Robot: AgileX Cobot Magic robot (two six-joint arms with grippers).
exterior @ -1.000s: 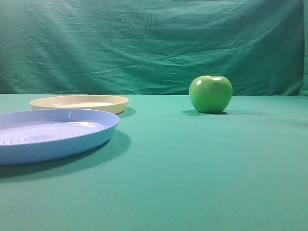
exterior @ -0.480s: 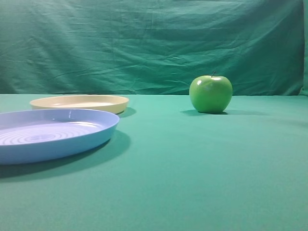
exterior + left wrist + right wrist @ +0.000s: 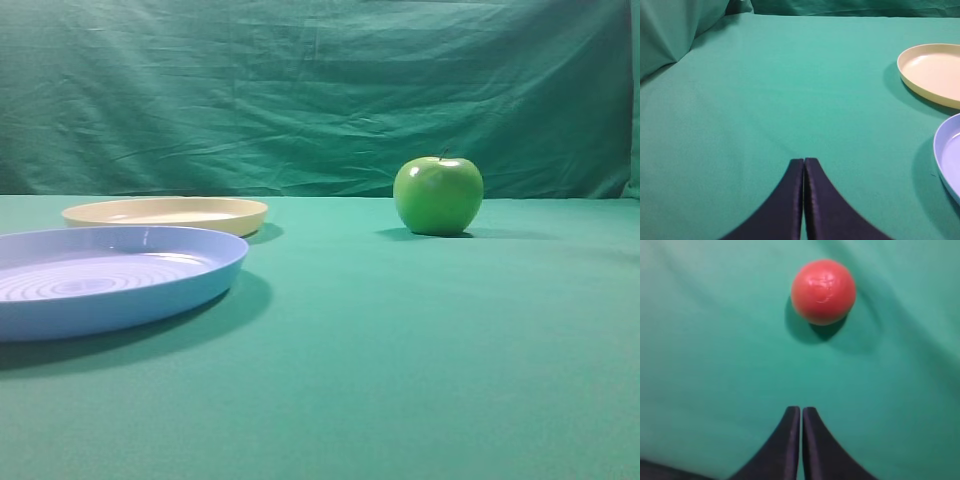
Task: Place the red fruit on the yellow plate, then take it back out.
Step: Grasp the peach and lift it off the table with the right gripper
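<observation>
Green cloth everywhere in the exterior high view: table [image 3: 400,360] and wrinkled backdrop [image 3: 300,90] both draped, soft matte surface, little roll expected. Yellow plate [image 3: 165,214] sits far left, empty, with the blue plate [image 3: 100,278] just in front of it. Green apple [image 3: 437,195] stands well apart to the right, not my target. Neither of my arms shows here, and the red fruit doesn't either.

Left wrist view: my left gripper [image 3: 804,165] has its fingers pressed together, nothing between them, over bare cloth. Yellow plate [image 3: 932,72] lies ahead to the right, blue plate [image 3: 950,155] rim at the right edge. Cloth bunches up at the far left corner.

Right wrist view: my right gripper [image 3: 801,412] is clenched, tips touching, empty. Red fruit [image 3: 823,291] rests on the cloth ahead of it, apart, slightly right of my centre line. It looks smooth, glossy and round, so likely slippery and prone to rolling; probably light and firm. I'd take it across the widest middle, fingers squarely opposite. Picture is a bit blurred. Pick not yet begun.
</observation>
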